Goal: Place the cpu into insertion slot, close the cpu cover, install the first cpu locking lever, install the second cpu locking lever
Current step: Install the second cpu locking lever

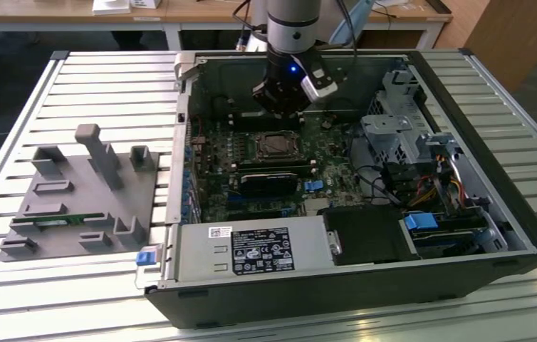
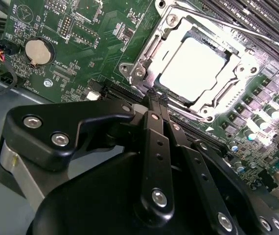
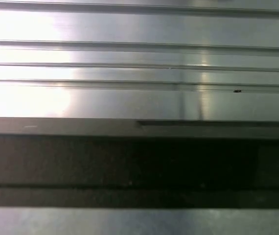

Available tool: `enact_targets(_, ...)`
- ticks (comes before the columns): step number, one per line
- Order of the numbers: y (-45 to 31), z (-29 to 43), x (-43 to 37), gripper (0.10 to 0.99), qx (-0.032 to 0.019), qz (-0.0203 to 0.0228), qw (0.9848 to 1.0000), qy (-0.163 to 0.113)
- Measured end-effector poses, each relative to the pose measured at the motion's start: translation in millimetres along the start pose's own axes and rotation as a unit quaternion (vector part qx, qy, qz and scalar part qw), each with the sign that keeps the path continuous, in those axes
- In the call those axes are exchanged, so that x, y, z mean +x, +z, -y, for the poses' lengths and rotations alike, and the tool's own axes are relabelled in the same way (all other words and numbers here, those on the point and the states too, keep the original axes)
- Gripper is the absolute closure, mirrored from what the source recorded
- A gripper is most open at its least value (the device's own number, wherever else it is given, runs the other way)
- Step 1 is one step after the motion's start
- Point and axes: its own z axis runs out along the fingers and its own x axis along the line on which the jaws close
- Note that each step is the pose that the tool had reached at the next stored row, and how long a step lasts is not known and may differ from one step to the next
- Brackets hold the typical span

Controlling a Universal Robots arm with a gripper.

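Observation:
In the second wrist view the cpu (image 2: 191,68) lies flat in the insertion slot (image 2: 213,111) on the green board, its silver top glaring bright. The cpu cover (image 2: 242,66) looks folded down around it, framing the chip in its window. A thin metal locking lever (image 2: 237,29) runs along the socket's far side; whether it is latched I cannot tell. My gripper (image 2: 155,98) is shut with nothing between its black fingers, its tip right at the socket's near corner. In the exterior view the gripper (image 1: 281,110) hangs just above and behind the insertion slot (image 1: 275,146).
The open computer case (image 1: 525,228) walls the board in. Black memory slots (image 2: 271,19) lie beside the socket, and a coin cell (image 2: 36,51) sits off to its other side. A grey fixture (image 1: 78,192) stands on the slatted table at the exterior view's left.

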Motion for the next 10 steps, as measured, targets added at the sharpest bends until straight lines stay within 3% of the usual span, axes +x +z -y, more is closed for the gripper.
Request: enact_targets(10, 0.0, 4.3, -0.4, 0.969, 0.0, 0.0, 1.0, 0.0)
